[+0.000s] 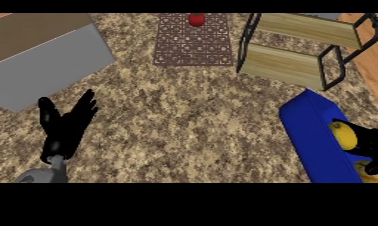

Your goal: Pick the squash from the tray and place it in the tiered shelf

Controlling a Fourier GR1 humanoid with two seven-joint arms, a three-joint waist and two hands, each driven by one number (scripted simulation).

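Observation:
A blue tray lies at the lower right of the counter. In it lies the yellow squash, partly covered by my right hand, whose dark fingers curl over it at the view's right edge. The tiered shelf, with two wooden boards in a black wire frame, stands at the upper right, beyond the tray. My left hand rests open at the lower left, fingers up, away from everything.
A brown patterned mat lies at the top middle with a small red object on its far end. A grey and brown box fills the upper left corner.

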